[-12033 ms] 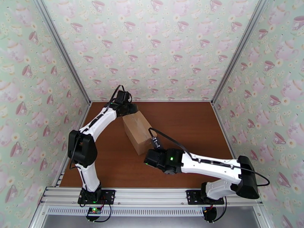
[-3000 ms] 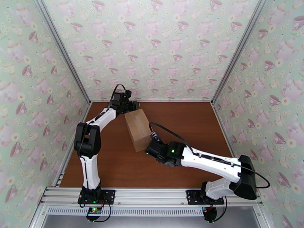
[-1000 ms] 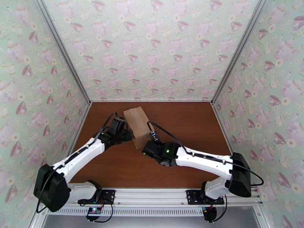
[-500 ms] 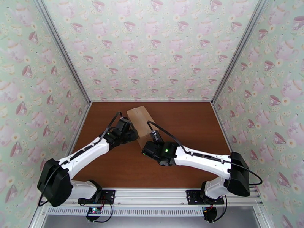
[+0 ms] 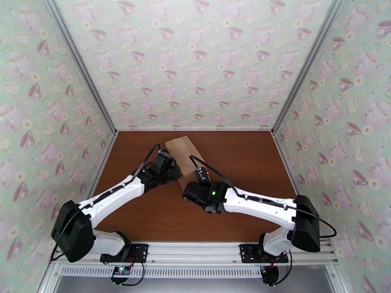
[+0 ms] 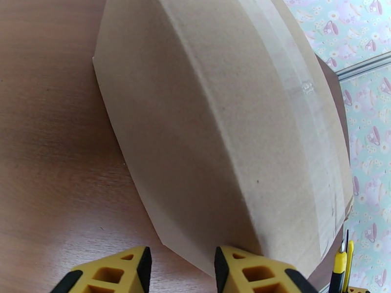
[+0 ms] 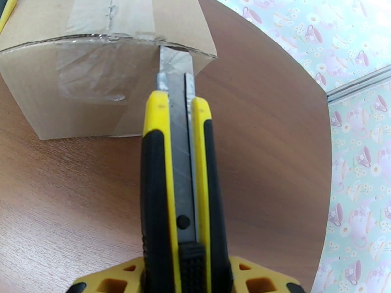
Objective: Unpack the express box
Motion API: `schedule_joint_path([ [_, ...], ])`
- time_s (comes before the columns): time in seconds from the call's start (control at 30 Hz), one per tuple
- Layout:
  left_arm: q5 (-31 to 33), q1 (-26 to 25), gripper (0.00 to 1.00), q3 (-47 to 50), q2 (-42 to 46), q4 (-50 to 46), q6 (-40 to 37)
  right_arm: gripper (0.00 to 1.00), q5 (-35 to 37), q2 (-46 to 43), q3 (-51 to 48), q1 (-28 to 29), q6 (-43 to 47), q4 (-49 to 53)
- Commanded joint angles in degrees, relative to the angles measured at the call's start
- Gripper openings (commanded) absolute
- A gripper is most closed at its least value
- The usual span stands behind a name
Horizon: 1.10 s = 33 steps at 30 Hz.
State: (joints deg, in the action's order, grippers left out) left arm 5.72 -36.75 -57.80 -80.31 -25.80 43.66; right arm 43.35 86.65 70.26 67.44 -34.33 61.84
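Since 12 s ago the left arm has swung off the far end of the express box (image 5: 182, 152) and come round to its near-left side; the box itself now sits a little further back on the table (image 5: 244, 162), still angled, left of centre. Left gripper (image 6: 183, 269): jaws partly apart, nothing clamped, bare table in the gap, box's low near corner just ahead and its right finger (image 6: 254, 272) right at the box's side. Right gripper (image 7: 185, 277): closed on a yellow-and-black utility knife (image 7: 178, 191), blade (image 7: 173, 64) extended. Box is ahead and to the left of the knife. Blade tip sits at the top edge of the near end face, just right of the clear tape (image 7: 90, 69), near the right corner. Can't tell whether it's in the cardboard. Box faces are plain brown.
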Motion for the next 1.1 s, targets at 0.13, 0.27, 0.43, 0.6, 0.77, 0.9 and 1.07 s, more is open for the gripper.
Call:
schedule_joint_path([
  [0.13,-3.87,-2.88,0.42,-2.58,-2.48,7.23,1.08,0.0,-3.55,0.86,3.42,2.96,3.13,-6.46],
  [0.27,-3.87,-3.14,0.42,-2.88,-3.14,7.94,1.41,0.0,-3.54,0.95,3.55,3.13,3.33,-6.66],
  [0.43,-4.23,-3.63,0.42,-3.48,-4.36,9.38,2.05,0.0,-3.77,1.19,3.88,3.27,3.53,-6.93],
  [0.6,-4.14,-4.08,0.42,-4.06,-5.76,10.66,2.72,0.0,-3.77,1.37,4.2,3.31,3.91,-7.21],
  [0.77,-3.96,-4.27,0.42,-4.22,-6.67,12.29,3.58,0.0,-3.87,1.37,4.51,3.31,4.16,-7.49],
  [0.9,-3.36,-4.2,0.42,-4.22,-7.22,13.08,4.15,0.0,-4.07,1.11,4.28,3.31,3.97,-8.28],
  [1.07,-3.43,-4.2,0.42,-4.18,-7.49,13.52,4.72,0.0,-4.54,0.58,2.95,3.31,3.1,-9.26],
])
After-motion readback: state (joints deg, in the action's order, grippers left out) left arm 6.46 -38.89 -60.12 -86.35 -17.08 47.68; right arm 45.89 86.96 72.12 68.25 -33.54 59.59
